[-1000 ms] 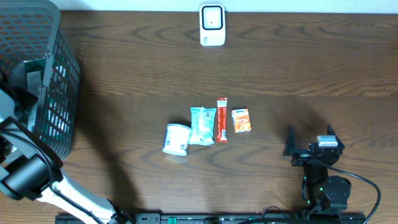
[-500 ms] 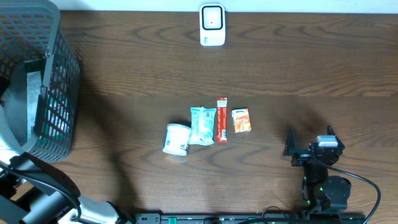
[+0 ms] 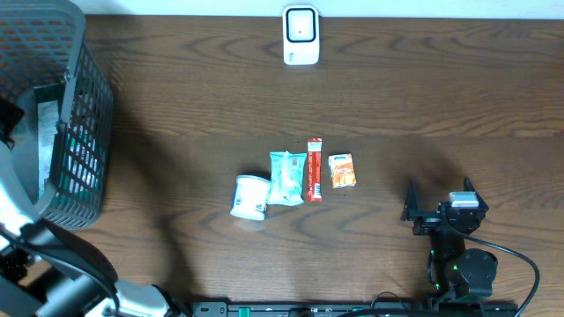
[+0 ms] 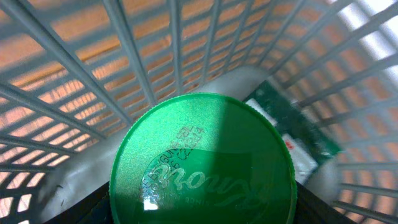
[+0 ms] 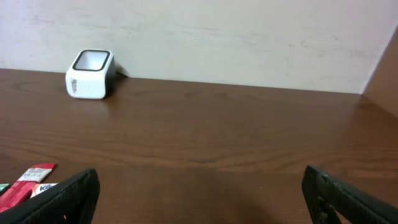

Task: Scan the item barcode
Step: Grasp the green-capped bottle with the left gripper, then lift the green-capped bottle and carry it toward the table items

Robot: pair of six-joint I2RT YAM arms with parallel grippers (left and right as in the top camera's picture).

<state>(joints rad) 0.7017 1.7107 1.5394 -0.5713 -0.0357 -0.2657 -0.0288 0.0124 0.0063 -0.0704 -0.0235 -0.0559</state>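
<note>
The item to be scanned is judged to be the green-lidded jar (image 4: 202,165). It is held up off the floor of the mesh basket (image 3: 84,132) at the table's left end, with a green-and-white packet (image 4: 292,134) lying below it. The left gripper (image 4: 202,211) is set over the lid, and though only dark corners of its fingers are shown, it is clenched on the jar. The right gripper (image 5: 200,193) is spread wide with nothing between its jaws, near the table's front right. Trouble is likeliest at the basket: if the jar is raised off-centre, the lid or a finger could be caught on the mesh and the basket dragged or tipped, and a loose hold could let the jar be dropped. The barcode's side cannot be made out, so a failed read at the scanner (image 3: 300,35) is possible. Beyond the rim, bare table is offered between basket and scanner. The cup (image 3: 250,196), teal sachet (image 3: 287,178), red stick (image 3: 314,169) and orange box (image 3: 341,170) are lined up mid-table, well apart from that path.
</note>
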